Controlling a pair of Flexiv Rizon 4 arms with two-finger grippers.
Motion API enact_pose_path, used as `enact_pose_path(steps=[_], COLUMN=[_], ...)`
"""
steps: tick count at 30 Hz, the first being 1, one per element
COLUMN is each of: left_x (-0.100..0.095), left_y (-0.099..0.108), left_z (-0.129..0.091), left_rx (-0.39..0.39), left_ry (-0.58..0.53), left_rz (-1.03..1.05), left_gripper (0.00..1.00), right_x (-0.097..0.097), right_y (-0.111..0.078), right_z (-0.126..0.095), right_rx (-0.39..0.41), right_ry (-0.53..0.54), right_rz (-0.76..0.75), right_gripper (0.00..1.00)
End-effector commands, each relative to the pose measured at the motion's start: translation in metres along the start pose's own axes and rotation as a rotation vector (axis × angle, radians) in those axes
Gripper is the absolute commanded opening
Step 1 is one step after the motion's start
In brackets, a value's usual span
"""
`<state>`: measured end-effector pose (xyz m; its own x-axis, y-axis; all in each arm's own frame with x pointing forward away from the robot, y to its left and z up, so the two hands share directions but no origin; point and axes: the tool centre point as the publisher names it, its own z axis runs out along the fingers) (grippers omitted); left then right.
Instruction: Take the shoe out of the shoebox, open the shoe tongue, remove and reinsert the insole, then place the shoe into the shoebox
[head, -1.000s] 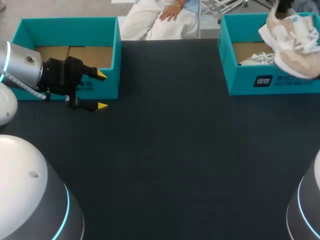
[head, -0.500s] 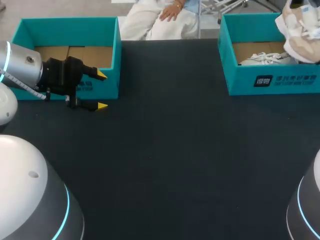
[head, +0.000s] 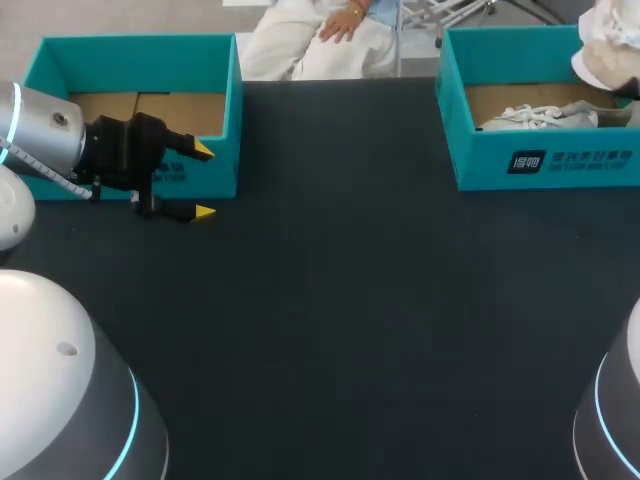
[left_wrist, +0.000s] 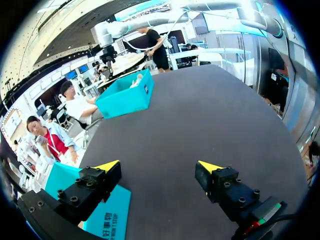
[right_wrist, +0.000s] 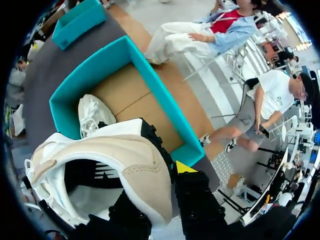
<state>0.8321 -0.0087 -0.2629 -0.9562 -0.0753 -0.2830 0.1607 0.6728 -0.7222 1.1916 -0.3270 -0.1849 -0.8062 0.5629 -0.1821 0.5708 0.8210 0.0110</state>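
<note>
Since 1 second ago the shoe (head: 606, 42) has drifted toward the table's far right corner, so that only part of it shows in the head view; the left arm has not moved.

The shoe now hangs above the right shoebox (head: 540, 165), clear of its walls. A second shoe (head: 538, 118) lies inside that box.

The right gripper (right_wrist: 162, 187) is clamped on the shoe's heel collar, with 1 yellow-tipped finger outside the padding. The other finger is hidden, apparently within the opening.

The shoe is being brought back to the box. To finish it well, I judge the shoe should be lined up and lowered into the right shoebox, beside the other shoe. The grip must stay firm, because the shoe hangs from one side and could swing or slip.

The left gripper (head: 203, 182) holds nothing. Its fingers are spread wide, just beside the front wall of the left shoebox (head: 130, 55) at the far left edge.
</note>
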Motion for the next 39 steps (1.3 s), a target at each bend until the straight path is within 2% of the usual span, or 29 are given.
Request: enact_pose_path(steps=[1,38,39], left_x=[0.0007,0.0007,0.0007], left_y=[-0.0003,-0.0003,-0.0003], left_z=[-0.0002,-0.0002,-0.0002], left_rx=[-0.003,-0.003,-0.003], left_ry=[0.0,0.0,0.0], left_rz=[0.0,0.0,0.0], left_gripper=[1.0,1.0,1.0], right_x=[0.012,0.012,0.0175], right_y=[-0.005,-0.005,-0.0071], right_z=[-0.0028,-0.0028,-0.0006], right_rx=[-0.028,-0.028,0.008], right_ry=[-0.199,-0.199,-0.168], right_rz=[0.815,0.815,0.822], right_gripper=[0.0,0.0,0.0])
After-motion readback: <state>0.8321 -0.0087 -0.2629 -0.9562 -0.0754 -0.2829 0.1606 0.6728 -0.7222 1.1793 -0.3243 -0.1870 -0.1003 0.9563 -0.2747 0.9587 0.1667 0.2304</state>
